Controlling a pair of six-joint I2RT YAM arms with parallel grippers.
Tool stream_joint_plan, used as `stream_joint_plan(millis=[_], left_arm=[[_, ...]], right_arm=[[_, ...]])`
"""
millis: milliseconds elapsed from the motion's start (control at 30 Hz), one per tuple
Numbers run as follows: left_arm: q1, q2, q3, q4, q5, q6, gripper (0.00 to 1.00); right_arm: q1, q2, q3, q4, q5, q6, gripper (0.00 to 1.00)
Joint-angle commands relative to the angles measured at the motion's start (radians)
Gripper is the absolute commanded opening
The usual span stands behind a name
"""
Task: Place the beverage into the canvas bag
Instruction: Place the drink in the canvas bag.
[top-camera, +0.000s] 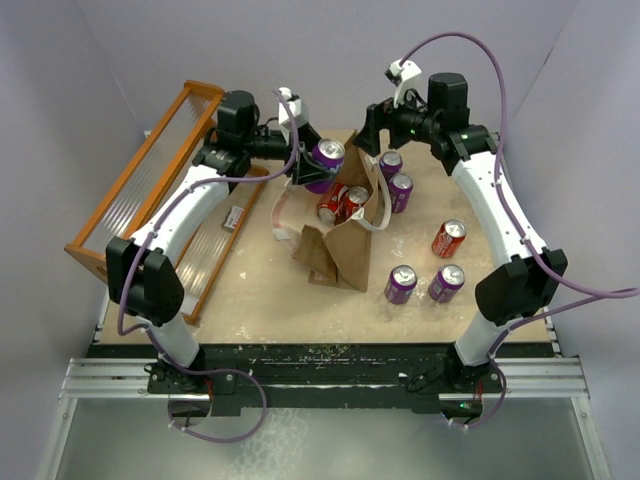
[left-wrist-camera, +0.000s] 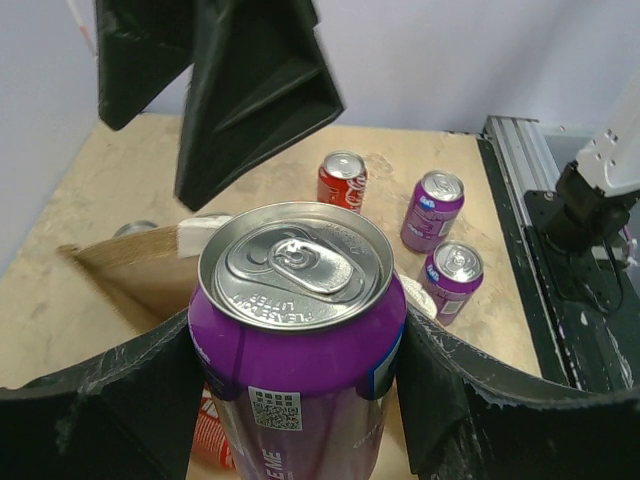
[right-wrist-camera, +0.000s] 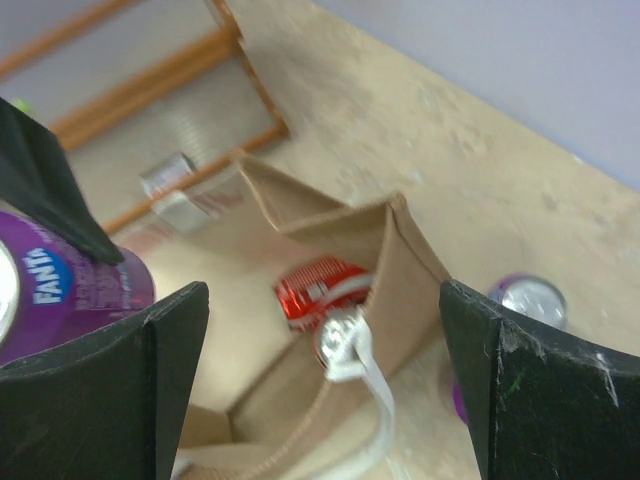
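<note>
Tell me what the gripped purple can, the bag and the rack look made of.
Purple can: metal, likely aluminium; shiny embossed lid, glossy printed wall.
Canvas bag: matte tan, paper-like, holds sharp creases.
Rack: orange-brown wood frame, probably; slats look like clear plastic.

An orange slatted rack lies well to the left of the left claw, along the left side of the beige, white-flecked worktop. A small red-and-white packet lies left of the claw and nearer the front, just beside the rack's inner bar. A metal rail runs along the worktop's near edge.
</note>
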Motion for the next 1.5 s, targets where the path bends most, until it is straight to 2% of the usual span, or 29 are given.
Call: stream_joint_plan(millis=[0,167,367,567,667,800,967,1100,1267,1467], left_arm=[[-0.008,0.039,-0.008,0.131,0.064,0.084,0.0],[-0.022,0.087,-0.025,0.061,0.108,0.18,0.0],[-0.051,0.092,-0.055,-0.04,0.192,0.267,0.0],[-0.094,0.103,-0.021,-0.457,0.189,0.662,0.0],[-0.123,0.119,-0.016,-0.601,0.161,0.804,0.0],[-0.148,0.124,-0.045,-0.646,0.123,0.866,0.0],[-0.176,0.132,-0.067,-0.705,0.068,0.957,0.0],[-0.181,0.134,-0.107,-0.674,0.034,0.953,0.0],[-0.181,0.122,-0.157,-0.52,-0.024,0.89,0.0],[-0.165,0.11,-0.181,-0.117,-0.089,0.535,0.0]], right_arm=[[-0.006,0.002,0.007,-0.199,0.118,-0.185,0.97],[-0.006,0.04,0.015,-0.321,0.14,-0.27,0.91],[-0.044,0.007,-0.087,-0.367,0.185,-0.378,0.81],[-0.05,-0.039,-0.248,-0.303,0.229,-0.492,0.8],[-0.05,-0.042,-0.295,-0.282,0.24,-0.517,0.8],[-0.05,-0.053,-0.362,-0.228,0.27,-0.525,0.8],[-0.049,-0.047,-0.418,-0.14,0.323,-0.448,0.78],[-0.049,-0.036,-0.448,-0.112,0.351,-0.427,0.75],[-0.043,-0.051,-0.504,-0.087,0.354,-0.42,0.72],[-0.029,-0.136,-0.599,-0.015,0.364,-0.471,0.72]])
